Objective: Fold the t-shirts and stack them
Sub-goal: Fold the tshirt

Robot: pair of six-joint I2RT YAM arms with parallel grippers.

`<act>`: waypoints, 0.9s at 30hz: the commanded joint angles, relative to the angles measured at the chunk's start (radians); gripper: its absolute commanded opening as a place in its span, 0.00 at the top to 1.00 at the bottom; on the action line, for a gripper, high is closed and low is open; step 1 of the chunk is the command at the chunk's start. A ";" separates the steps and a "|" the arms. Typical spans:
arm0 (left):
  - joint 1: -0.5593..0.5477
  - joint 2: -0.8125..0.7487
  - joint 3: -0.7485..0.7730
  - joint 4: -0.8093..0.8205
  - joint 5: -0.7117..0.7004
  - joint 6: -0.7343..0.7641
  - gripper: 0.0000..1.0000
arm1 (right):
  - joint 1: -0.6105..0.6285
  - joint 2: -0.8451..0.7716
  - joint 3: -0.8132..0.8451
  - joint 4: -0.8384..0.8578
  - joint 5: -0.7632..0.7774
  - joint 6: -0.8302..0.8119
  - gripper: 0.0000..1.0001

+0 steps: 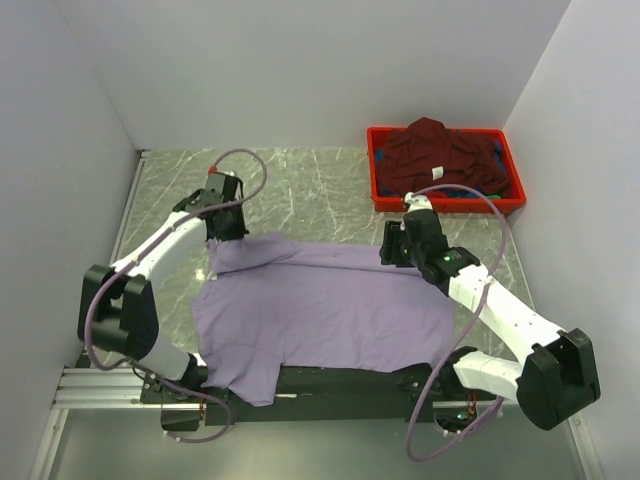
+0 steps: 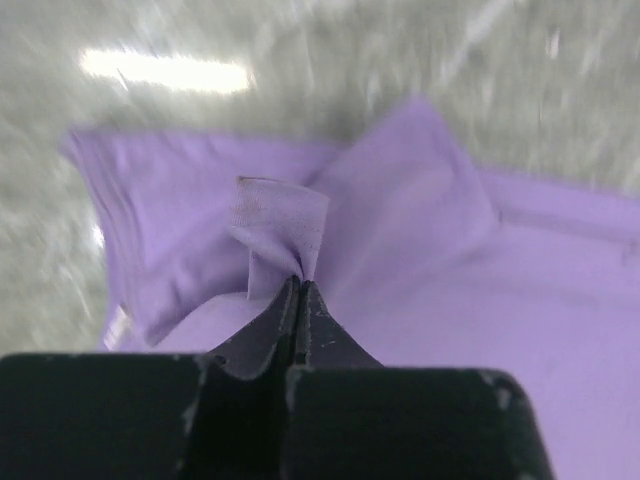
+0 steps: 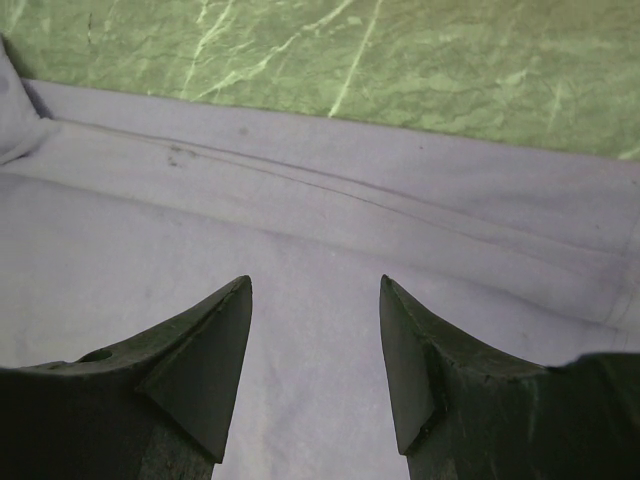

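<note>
Near the far-left corner of the bench [image 1: 300, 175], the left gripper [image 2: 298, 290] pinches a bunch of the purple shirt [image 1: 330, 310], spread mid-bench; the right gripper [image 3: 315, 300] hovers open over its far edge. First fold seems underway; next, right should grip there.

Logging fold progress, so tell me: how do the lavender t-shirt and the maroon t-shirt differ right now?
The lavender t-shirt lies spread out on the table; the maroon t-shirt sits crumpled in the red crate. The left claw is shut on the lavender t-shirt's far left corner and the right claw is open over its far edge; no claw touches the maroon t-shirt. Shared: neither is folded yet.
</note>
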 commanded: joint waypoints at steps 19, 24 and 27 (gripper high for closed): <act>-0.075 -0.228 -0.283 -0.235 0.227 -0.088 0.94 | 0.006 0.121 0.036 0.059 -0.090 -0.028 0.40; -0.075 -0.223 -0.331 -0.232 0.285 -0.076 0.83 | 0.008 0.147 0.045 0.056 -0.118 -0.024 0.40; -0.075 -0.228 -0.332 -0.244 0.274 -0.069 0.56 | 0.006 0.174 0.062 0.049 -0.150 -0.028 0.40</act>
